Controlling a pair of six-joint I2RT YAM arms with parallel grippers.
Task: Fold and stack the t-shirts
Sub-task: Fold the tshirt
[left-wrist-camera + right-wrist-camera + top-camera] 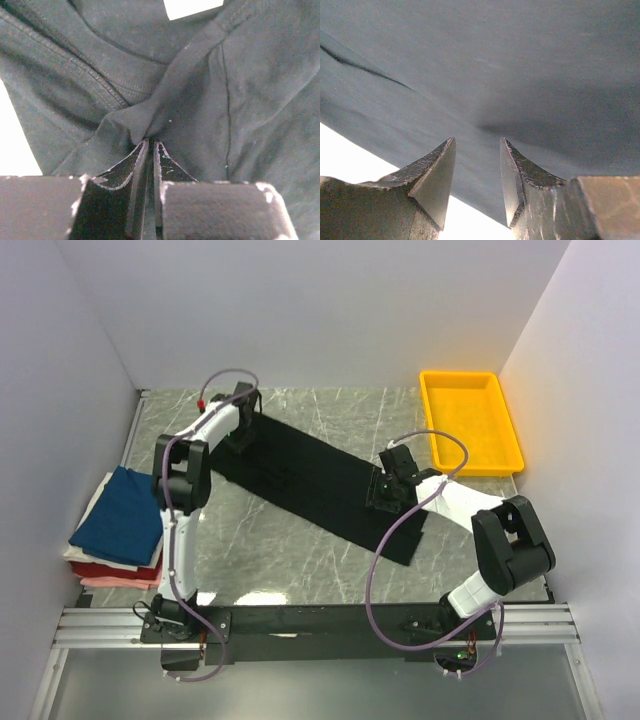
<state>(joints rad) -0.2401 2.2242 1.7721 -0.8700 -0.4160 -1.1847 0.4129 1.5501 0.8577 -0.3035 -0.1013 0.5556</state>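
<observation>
Black t-shirt [310,485] lies spread in a long diagonal band across the marble table [280,560] in the overhead view. Its collar end sits at far left under the left gripper [243,432] and its other end under the right gripper [392,492]. A folded stack waits at the table's left edge, with a navy-blue t-shirt [120,515] on top and a red t-shirt [120,568] and a pink t-shirt [112,583] beneath. A yellow tray [429,425] sits at far right, apart from the cloth. From the left wrist camera, the left gripper [150,142] has its fingers pressed together on a raised pinch of black cloth just below the collar seam [110,85]. The white neck label [192,7] shows at the frame's top edge, and folds radiate from the pinch. From the right wrist camera, the right gripper [477,142] has its fingers spread with nothing between them. It is poised over flat, smooth cloth beside the garment's edge, where one thin crease [365,70] runs at left. The shirt looks light, limp and quick to bunch, and would likely sag and wrinkle from any single grip. It is best taken at hems, shoulder seams or corners, where doubled fabric gives the fingers something to bite. Both grippers should take hold at once to keep the fold line straight.
</observation>
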